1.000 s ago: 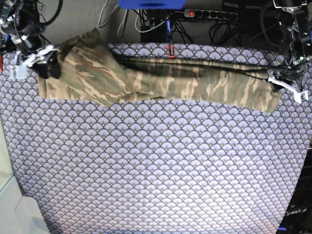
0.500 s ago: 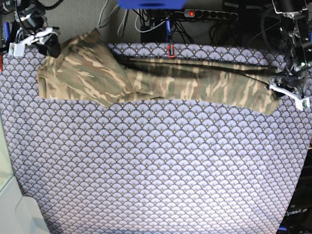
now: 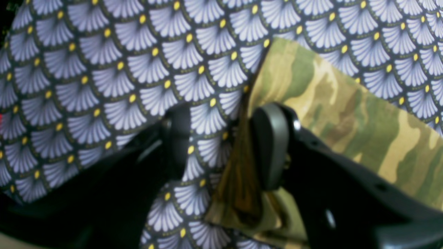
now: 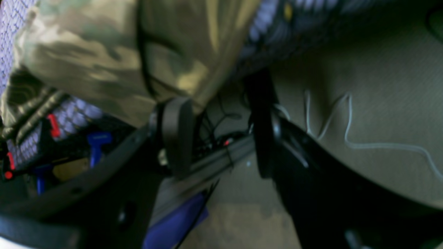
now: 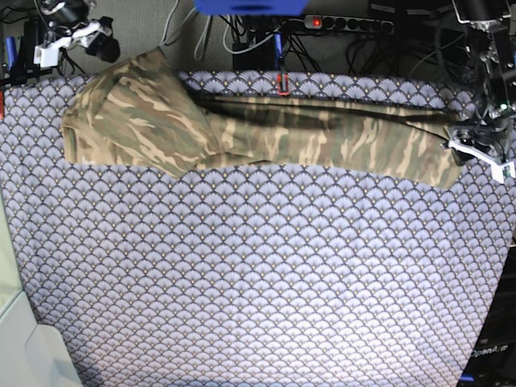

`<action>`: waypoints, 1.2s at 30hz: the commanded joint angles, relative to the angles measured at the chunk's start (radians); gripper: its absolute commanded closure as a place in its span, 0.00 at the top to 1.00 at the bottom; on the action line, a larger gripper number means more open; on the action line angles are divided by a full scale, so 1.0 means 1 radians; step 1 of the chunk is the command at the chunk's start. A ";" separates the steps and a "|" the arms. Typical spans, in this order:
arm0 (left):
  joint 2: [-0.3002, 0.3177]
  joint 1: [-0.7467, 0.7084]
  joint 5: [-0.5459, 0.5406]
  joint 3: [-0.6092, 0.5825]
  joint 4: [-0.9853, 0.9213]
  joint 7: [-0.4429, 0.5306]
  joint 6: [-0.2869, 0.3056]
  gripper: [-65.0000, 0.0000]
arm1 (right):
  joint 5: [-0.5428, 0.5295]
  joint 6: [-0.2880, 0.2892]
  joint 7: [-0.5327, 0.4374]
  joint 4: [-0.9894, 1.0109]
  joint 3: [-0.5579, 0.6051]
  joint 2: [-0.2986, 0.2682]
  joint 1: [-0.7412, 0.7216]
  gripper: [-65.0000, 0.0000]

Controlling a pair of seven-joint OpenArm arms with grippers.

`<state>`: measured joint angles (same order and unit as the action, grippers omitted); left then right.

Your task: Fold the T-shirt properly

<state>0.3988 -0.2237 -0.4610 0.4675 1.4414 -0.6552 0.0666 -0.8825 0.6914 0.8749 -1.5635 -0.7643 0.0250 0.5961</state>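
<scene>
The camouflage T-shirt lies in a long folded band along the far edge of the purple tablecloth. My left gripper is at the shirt's right end. In the left wrist view it is open, low over the cloth, with the shirt's raised edge between the jaws. My right gripper is lifted off the shirt's left end, beyond the table's far left corner. In the right wrist view it is open and empty, with the shirt above it in that view.
A red clamp holds the tablecloth at the far edge. Behind the table are a power strip, cables and a blue part. A pale box stands at the near left. The floor and a white cable lie under the right gripper.
My right gripper has let go of the shirt's left end and moved back, off the table. The left end has stayed as it was. My left gripper has barely moved.
</scene>
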 commanded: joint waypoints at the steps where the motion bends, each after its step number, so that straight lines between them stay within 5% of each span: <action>1: 0.021 0.007 -0.002 0.006 0.014 0.016 -0.003 0.46 | -0.020 0.007 -0.012 -0.001 -0.005 -0.009 0.011 0.46; 11: 0.019 0.007 -0.002 0.006 0.014 0.016 -0.003 0.46 | -0.020 0.007 0.059 0.018 -0.002 -0.009 -0.014 0.46; 36: 0.016 0.005 -0.002 0.006 0.014 0.016 -0.003 0.46 | -0.019 0.007 0.054 0.021 0.052 -0.015 -0.083 0.46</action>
<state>0.3958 -0.2241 -0.4610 0.4675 1.4414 -0.6552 0.0666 -0.8799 0.6914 0.9424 -1.5311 -0.7059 0.0189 0.5102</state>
